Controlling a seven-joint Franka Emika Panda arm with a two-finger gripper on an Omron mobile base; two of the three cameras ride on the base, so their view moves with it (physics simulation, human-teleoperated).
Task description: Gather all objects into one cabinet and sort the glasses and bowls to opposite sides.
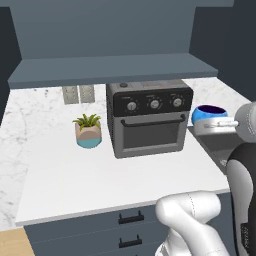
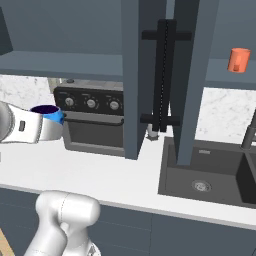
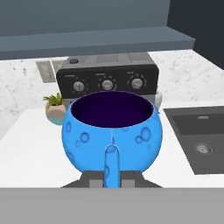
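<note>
My gripper (image 3: 111, 168) is shut on the handle of the small glossy blue bowl (image 3: 113, 131), which stays upright with its dark inside showing. In the left base view the blue bowl (image 1: 209, 113) hangs above the counter just right of the toaster oven, with the gripper (image 1: 208, 123) under its rim. From the right base view the bowl (image 2: 48, 112) sits at the end of the white hand at the far left. The pale orange cup (image 2: 239, 60) stands on the shelf of the dark slate-blue cabinet (image 2: 131, 75), whose doors stand open. The other glass and the wooden bowl are out of view.
A black toaster oven (image 1: 149, 119) stands at the back of the white counter (image 1: 75, 175), and a potted plant (image 1: 88, 131) is to its left. The dark sink (image 2: 205, 172) lies to the right. The open cabinet doors and their black bar handles (image 2: 163, 75) hang over the sink's left edge.
</note>
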